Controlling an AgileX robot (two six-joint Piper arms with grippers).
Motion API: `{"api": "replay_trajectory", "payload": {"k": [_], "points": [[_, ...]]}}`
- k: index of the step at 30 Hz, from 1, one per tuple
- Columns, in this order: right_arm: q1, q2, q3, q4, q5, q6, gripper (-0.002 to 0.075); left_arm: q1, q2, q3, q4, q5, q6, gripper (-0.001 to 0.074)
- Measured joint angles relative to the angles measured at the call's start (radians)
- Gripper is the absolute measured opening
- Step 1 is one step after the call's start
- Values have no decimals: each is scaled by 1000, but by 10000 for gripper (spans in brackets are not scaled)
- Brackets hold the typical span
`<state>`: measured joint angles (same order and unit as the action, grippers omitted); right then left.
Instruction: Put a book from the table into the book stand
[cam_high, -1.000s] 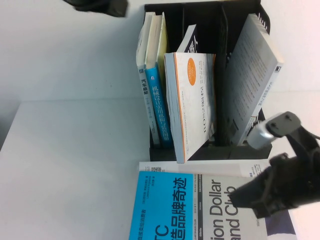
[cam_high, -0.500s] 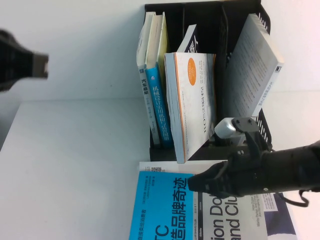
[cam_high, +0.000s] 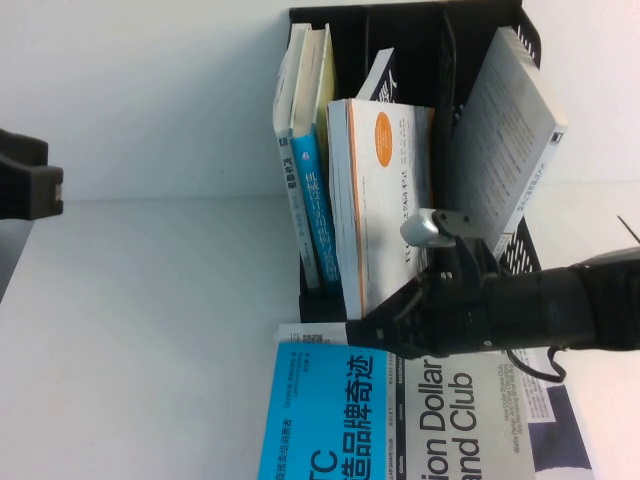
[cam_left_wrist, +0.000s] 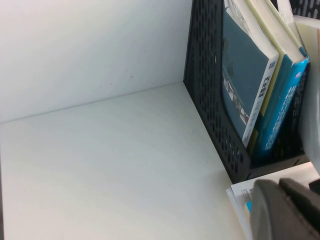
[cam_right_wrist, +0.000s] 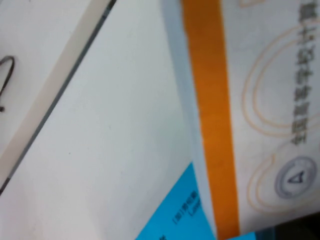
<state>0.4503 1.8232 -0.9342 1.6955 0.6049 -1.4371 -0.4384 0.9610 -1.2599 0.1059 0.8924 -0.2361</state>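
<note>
The white book with the orange spine (cam_high: 385, 205) stands in the middle compartment of the black mesh book stand (cam_high: 510, 255) at the far edge of the table, its lower near corner right at the tip of the right gripper (cam_high: 365, 332). Whether that gripper's fingers are parted or closed cannot be told, since they show only as a dark mass, and the right wrist view holds nothing but the orange spine (cam_right_wrist: 210, 100) close up against a corner of blue cover. Behind the tip the right arm (cam_high: 540, 310) stretches back toward the table's right edge, passing low over the front of the stand. Under it, at the near edge, lies the blue and white book (cam_high: 390, 420) flat on the white table (cam_high: 150, 330). In the stand's left compartment a white-spined and a blue-spined book (cam_high: 310, 200) stand upright, and in the right compartment a grey book (cam_high: 505, 140) leans. The left gripper (cam_high: 30, 185) hangs off the table's left edge, well apart from the books; its fingers are closed.
</note>
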Motion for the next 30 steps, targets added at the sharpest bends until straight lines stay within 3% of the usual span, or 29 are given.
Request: {"api": "replay_trajectory", "payload": {"k": [8,15,25,30], "points": [[2,-56,-126,-11,-207,-6,-3,0,0,2,42,0,0,-2],[0,-175,-262,8,-339,-170,-3,0,0,2,51,0,4,-2],[3,-236,-254,0,-148,-117,-3,0,0,2,75,8,6,-2],[3,-244,-244,-209,-61,3,-3,0,0,3,78,14,8,-2]]}}
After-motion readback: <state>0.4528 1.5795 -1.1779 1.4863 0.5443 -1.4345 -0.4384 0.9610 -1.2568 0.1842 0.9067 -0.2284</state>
